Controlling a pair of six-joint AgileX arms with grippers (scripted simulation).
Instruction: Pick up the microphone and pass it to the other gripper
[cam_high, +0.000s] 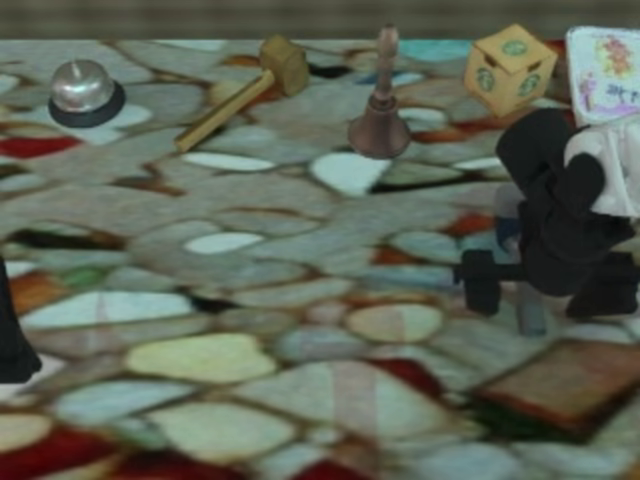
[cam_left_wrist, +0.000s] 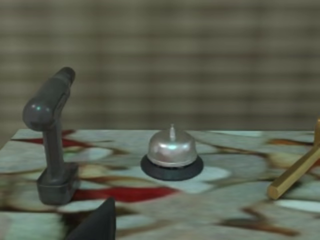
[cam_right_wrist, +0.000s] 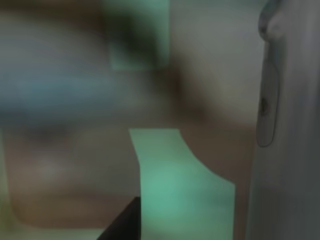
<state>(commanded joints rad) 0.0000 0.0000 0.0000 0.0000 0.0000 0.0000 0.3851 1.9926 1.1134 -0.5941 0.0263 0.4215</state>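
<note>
- Over the table's right side, the right gripper (cam_high: 535, 285) sits low around the microphone (cam_high: 530, 312); whether its fingers have clamped yet, I cannot tell.
- Grasping step, I judge; next comes lifting it toward the left gripper (cam_high: 12, 340), parked at the left edge.

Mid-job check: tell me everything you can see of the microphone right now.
Little of the microphone shows from above: a plain grey metallic handle pokes out below the right hand, on the table's right side, with a sliver of dark blue head above it. The arm covers the rest. The right wrist view shows the handle close up, a smooth grey cylinder with a slim oval switch. Whether the hand's fingers touch it, or whether it lies on the table, cannot be told.
</note>
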